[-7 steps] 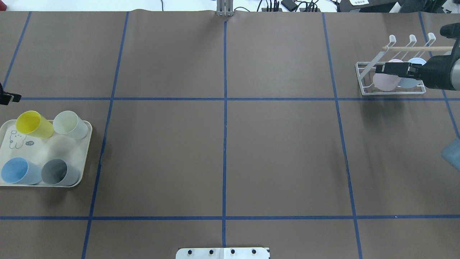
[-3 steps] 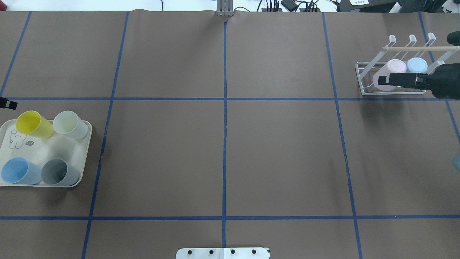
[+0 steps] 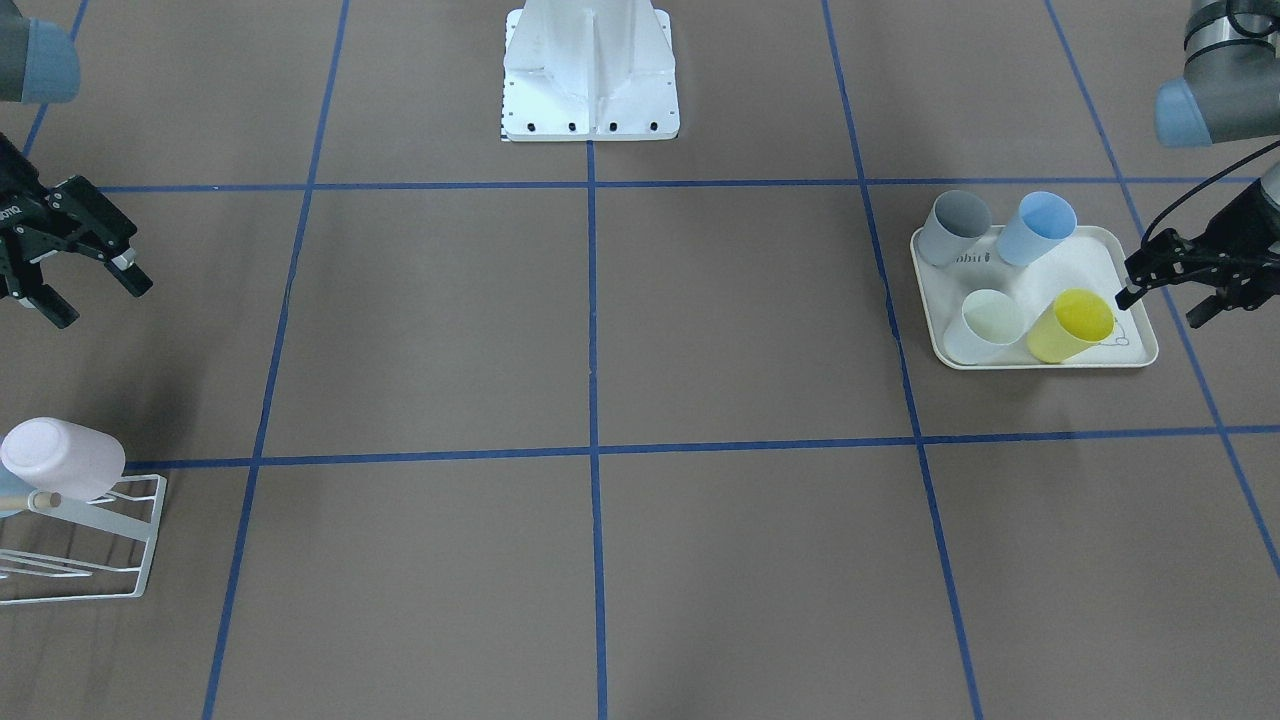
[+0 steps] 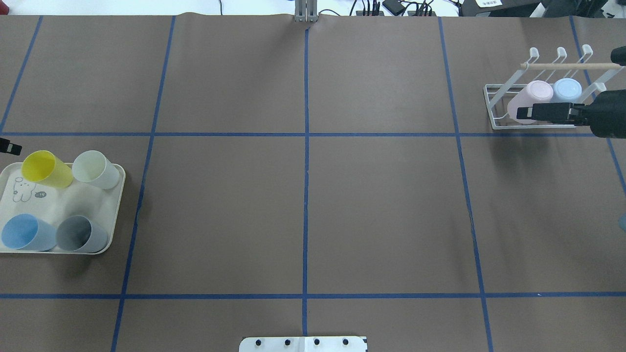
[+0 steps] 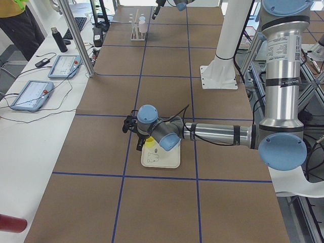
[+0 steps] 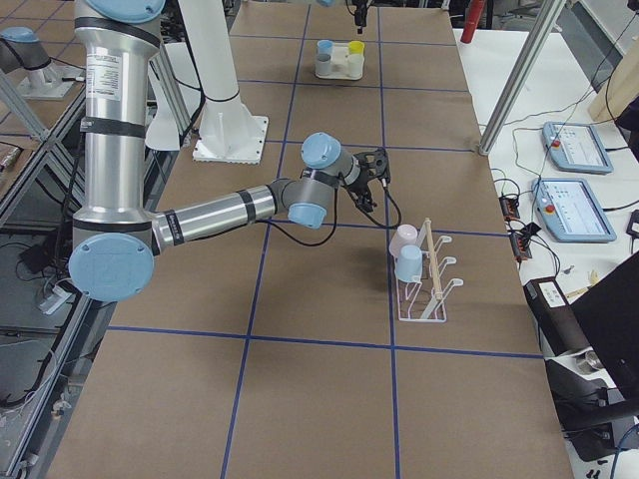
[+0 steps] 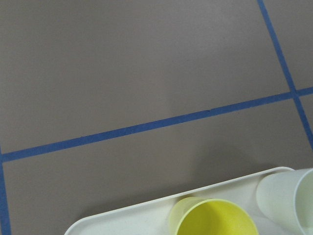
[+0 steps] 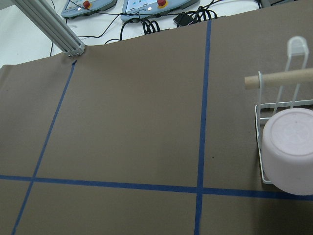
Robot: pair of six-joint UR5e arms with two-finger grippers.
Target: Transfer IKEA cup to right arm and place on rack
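1. The right gripper point(image 3: 100, 302) hangs empty, jaws apart, near the rack point(image 3: 153, 540).
2. A pink cup point(image 3: 60, 458) and a pale blue cup point(image 4: 567, 89) sit mouth-down on the rack.
3. The left gripper point(image 3: 1158, 309), jaws apart, hovers beside the yellow cup point(image 3: 1072, 325) at the tray point(image 3: 1135, 357) edge.

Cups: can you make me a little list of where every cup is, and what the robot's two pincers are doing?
on the rack: pink cup and pale blue cup, both bottom up
on the tray: yellow cup, white cup, blue cup, grey cup, all open side up
cups in total: six
left pincer: open, empty, beside the tray near the yellow cup
right pincer: open, empty, near the rack
cup in a pincer: none
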